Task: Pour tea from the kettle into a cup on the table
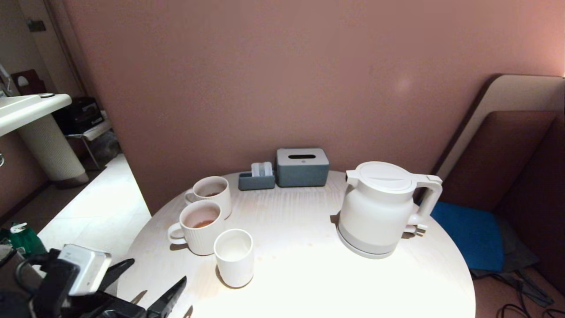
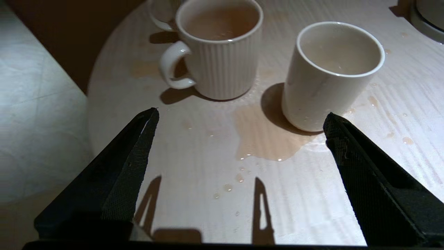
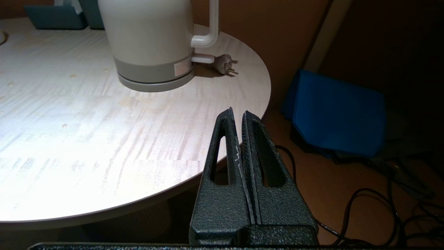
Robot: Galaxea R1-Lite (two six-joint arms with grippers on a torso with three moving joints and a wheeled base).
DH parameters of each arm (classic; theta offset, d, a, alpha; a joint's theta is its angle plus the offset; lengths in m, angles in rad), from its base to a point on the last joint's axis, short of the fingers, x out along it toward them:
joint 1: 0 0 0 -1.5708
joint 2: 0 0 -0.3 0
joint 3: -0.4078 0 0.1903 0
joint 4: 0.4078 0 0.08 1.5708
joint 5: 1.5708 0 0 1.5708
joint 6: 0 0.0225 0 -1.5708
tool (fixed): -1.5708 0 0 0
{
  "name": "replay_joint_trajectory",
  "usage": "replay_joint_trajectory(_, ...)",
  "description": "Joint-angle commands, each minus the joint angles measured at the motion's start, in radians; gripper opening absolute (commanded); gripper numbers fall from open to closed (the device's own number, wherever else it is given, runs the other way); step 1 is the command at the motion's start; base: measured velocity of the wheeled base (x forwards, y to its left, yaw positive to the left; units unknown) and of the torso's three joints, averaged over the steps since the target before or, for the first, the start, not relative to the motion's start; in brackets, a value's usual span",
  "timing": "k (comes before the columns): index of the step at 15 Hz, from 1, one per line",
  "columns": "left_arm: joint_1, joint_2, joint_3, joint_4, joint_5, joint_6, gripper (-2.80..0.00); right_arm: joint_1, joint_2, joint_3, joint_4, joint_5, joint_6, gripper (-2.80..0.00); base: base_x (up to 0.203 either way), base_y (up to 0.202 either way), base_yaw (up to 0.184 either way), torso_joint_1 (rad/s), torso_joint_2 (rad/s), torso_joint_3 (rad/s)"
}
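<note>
The white kettle [image 1: 379, 207] [image 3: 149, 41] stands upright on its base at the right of the round pale table [image 1: 309, 274], lid on, handle to the right. The smooth handleless cup [image 1: 234, 257] [image 2: 331, 73] stands near the table's front left, pale inside, with a brownish puddle of tea [image 2: 267, 139] at its foot. My left gripper [image 1: 154, 280] [image 2: 241, 116] hangs open over the table's front left edge, a short way before the cup, holding nothing. My right gripper [image 3: 237, 113] is shut and empty, low beside the table's right edge.
Two ribbed handled mugs [image 1: 201, 226] [image 1: 212, 194] with reddish tea stand behind the cup. A grey tissue box [image 1: 302, 167] and a small holder [image 1: 257, 179] sit at the back by the wall. A plug [image 3: 223, 64] lies by the kettle. A blue cushion [image 1: 468, 234] and cables lie right.
</note>
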Motion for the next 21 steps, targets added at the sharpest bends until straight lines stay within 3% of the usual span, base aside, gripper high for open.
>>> replay_joint_trajectory(1, 0.055, -0.241, -0.026, 0.088, 0.003, 0.055, 0.00, 0.000, 0.001, 0.000, 0.001, 0.000, 0.000, -2.80, 0.000, 0.000, 0.000, 0.000, 0.00, 0.000)
replay_joint_trajectory(3, 0.101, -0.414, -0.085, 0.277, 0.004, 0.133, 0.00, 0.000, 0.001, 0.000, -0.001, 0.000, 0.000, -2.80, 0.000, 0.000, 0.000, 0.000, 0.00, 0.000)
replay_joint_trajectory(6, 0.128, -0.670, -0.228, 0.761, 0.014, 0.182, 0.00, 0.000, 0.001, 0.000, -0.001, 0.000, 0.000, -2.80, 0.000, 0.000, 0.000, 0.000, 0.00, 0.000)
replay_joint_trajectory(7, 0.132, -0.743, -0.281, 0.888, 0.037, 0.190, 0.00, 0.000, 0.001, 0.000, -0.001, 0.000, 0.000, -2.80, 0.000, 0.000, 0.000, 0.000, 0.00, 0.000)
replay_joint_trajectory(9, 0.157, -0.818, -0.345, 1.014, 0.181, 0.225, 0.00, 0.000, 0.001, 0.000, -0.001, 0.000, 0.000, -2.80, 0.000, 0.000, 0.000, 0.000, 0.00, 0.000)
replay_joint_trajectory(11, 0.298, -0.839, -0.363, 1.022, 0.207, 0.297, 0.00, 0.000, 0.001, 0.000, 0.000, 0.000, 0.000, -2.80, 0.000, 0.000, 0.000, 0.000, 0.00, 0.000)
replay_joint_trajectory(14, 0.480, -0.940, -0.361, 1.004, 0.167, 0.342, 0.00, 0.000, 0.001, 0.000, -0.001, 0.000, 0.000, -2.80, 0.000, 0.000, 0.000, 0.000, 0.00, 0.000)
replay_joint_trajectory(16, 0.508, -0.948, -0.321, 0.897, 0.184, 0.325, 0.00, 0.000, 0.001, 0.000, -0.001, 0.000, 0.000, -2.80, 0.000, 0.000, 0.000, 0.000, 0.00, 0.000)
replay_joint_trajectory(18, 0.592, -0.952, -0.303, 0.874, 0.170, 0.350, 0.00, 0.000, 0.001, 0.000, -0.001, 0.000, 0.000, -2.80, 0.000, 0.000, 0.000, 0.000, 0.00, 0.000)
replay_joint_trajectory(19, 0.641, -0.966, -0.290, 0.871, 0.130, 0.382, 0.00, 0.000, 0.001, 0.000, -0.001, 0.000, 0.000, -2.80, 0.000, 0.000, 0.000, 0.000, 0.00, 0.000)
replay_joint_trajectory(21, 0.662, -1.024, -0.247, 0.866, 0.040, 0.405, 0.00, 0.000, 0.001, 0.000, 0.000, 0.000, 0.000, -2.80, 0.000, 0.000, 0.000, 0.000, 0.00, 0.000)
